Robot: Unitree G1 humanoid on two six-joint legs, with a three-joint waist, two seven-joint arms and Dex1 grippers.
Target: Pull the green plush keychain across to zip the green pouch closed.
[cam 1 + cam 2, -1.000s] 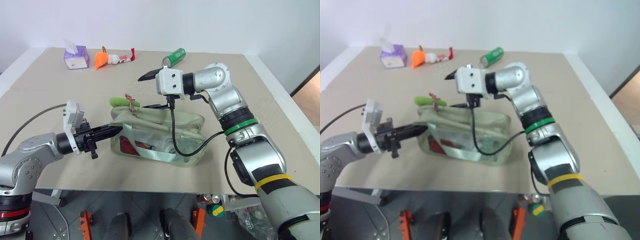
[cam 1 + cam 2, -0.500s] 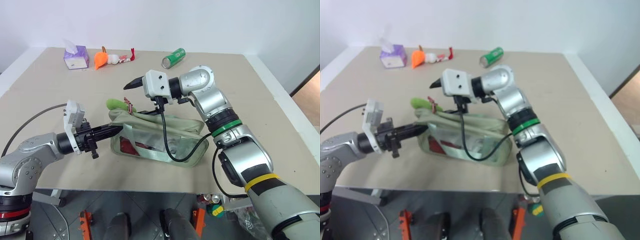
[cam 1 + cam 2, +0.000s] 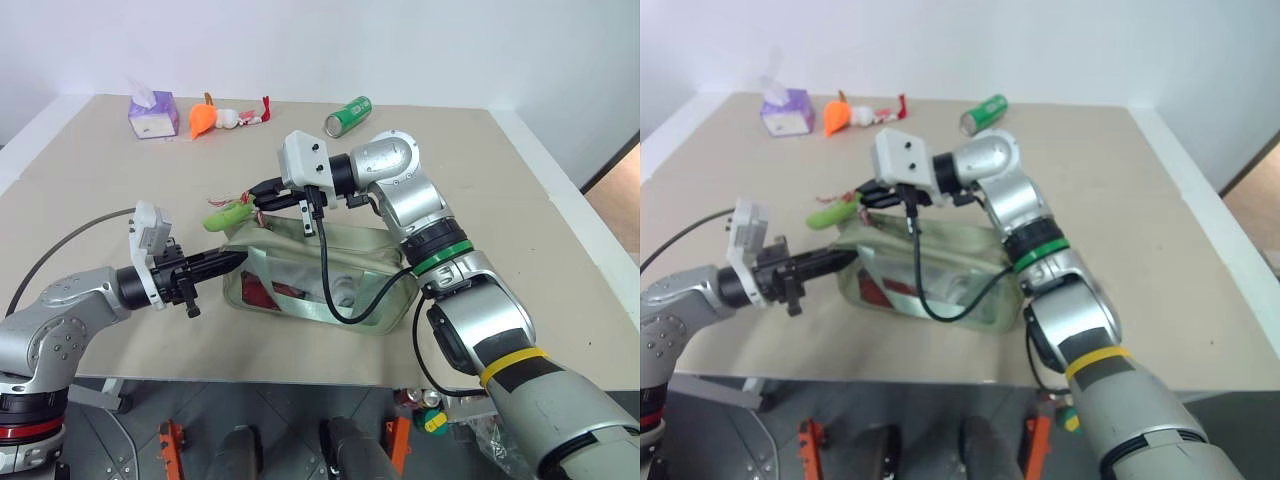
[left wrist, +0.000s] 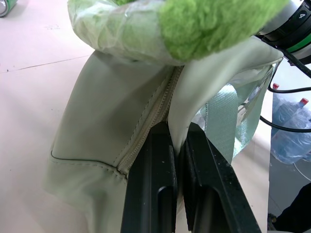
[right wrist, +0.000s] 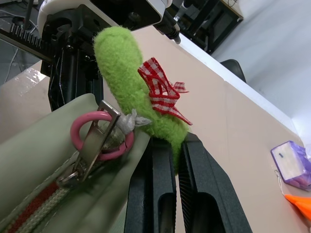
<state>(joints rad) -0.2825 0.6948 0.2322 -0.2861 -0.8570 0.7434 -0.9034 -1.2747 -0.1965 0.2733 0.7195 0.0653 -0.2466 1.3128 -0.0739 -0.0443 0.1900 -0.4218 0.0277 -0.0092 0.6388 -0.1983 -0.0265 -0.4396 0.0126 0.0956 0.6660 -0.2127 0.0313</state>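
The green pouch (image 3: 335, 268) lies on the table in front of me, its zipper running along the top. My left gripper (image 3: 232, 260) is shut on the fabric at the pouch's left end, and its fingers (image 4: 150, 170) pinch a fold beside the zipper (image 4: 155, 114). The green plush keychain (image 3: 228, 213) sticks out past that same end, with a red checked bow (image 5: 163, 92) and a pink ring (image 5: 99, 136) joining it to the zipper pull. My right gripper (image 3: 262, 192) reaches in from the right and is shut on the keychain (image 5: 127, 82).
At the far left of the table are a purple tissue box (image 3: 152, 113) and an orange plush toy (image 3: 203, 120). A green can (image 3: 347, 115) lies at the far middle. A black cable (image 3: 335, 300) hangs from my right wrist over the pouch.
My right gripper has swung left over the pouch and shut on the keychain, which has tipped slightly. The left gripper has kept its hold.
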